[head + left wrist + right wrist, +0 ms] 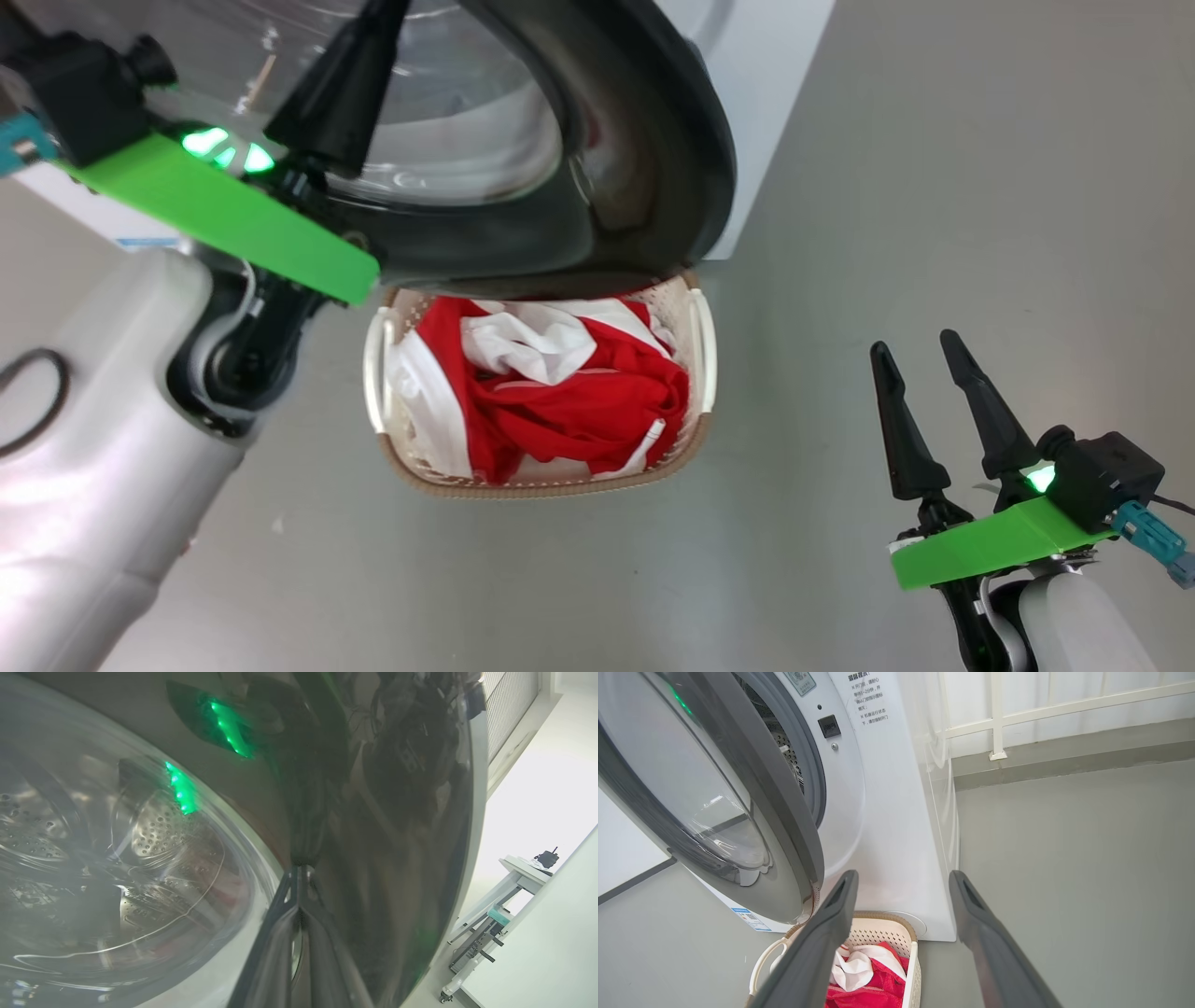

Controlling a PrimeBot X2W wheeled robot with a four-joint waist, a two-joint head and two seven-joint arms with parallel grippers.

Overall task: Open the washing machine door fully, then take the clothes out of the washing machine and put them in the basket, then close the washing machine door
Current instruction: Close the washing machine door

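Clothes [560, 392] are heaped in the basket [523, 490], which is set on the floor [934, 187] under the partly open washing machine door [644, 168]. The left gripper [301, 868] is held with fingers together, tips against the door's black rim; the right gripper [914, 342] is held spread and empty, apart from the basket.

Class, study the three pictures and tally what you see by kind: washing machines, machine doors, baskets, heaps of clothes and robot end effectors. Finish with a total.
washing machine: 1
washing machine door: 1
basket: 1
heap of clothes, red and white, in the basket: 1
end effectors: 2, the left end effector shut, the right end effector open
Total: 6
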